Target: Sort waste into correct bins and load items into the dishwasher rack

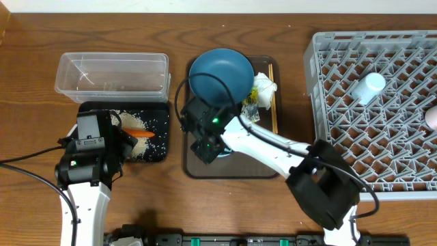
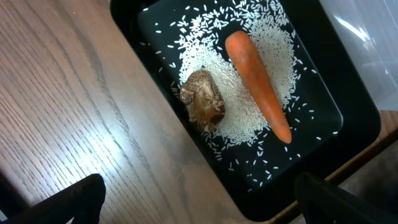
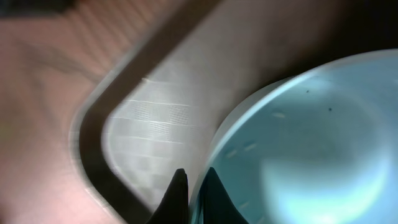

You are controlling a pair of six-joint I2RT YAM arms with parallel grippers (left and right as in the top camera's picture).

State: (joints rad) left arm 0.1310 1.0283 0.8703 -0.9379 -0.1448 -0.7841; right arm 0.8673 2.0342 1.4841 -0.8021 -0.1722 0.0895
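Note:
The black tray [image 1: 158,116] holds loose white rice [image 2: 208,28], an orange carrot [image 2: 258,84] and a brown food lump [image 2: 202,99]. My left gripper [image 2: 199,199] is open and empty over the tray's near corner. My right gripper [image 3: 196,180] is shut on the rim of the white bowl [image 3: 311,143], light blue inside, above the brown serving tray [image 1: 263,167]. In the overhead view the right gripper [image 1: 208,143] hides most of the bowl. The dark-blue plate [image 1: 220,75] lies at the tray's far end, with white tissue [image 1: 265,85], a green-yellow wrapper [image 1: 250,102] and chopsticks [image 1: 274,96] beside it.
The clear plastic tub [image 1: 113,75] stands just behind the black tray. The grey dishwasher rack [image 1: 375,137] fills the right side and holds one pale cup [image 1: 369,87], with another [image 1: 431,116] at its right edge. My right arm stretches across from bottom right.

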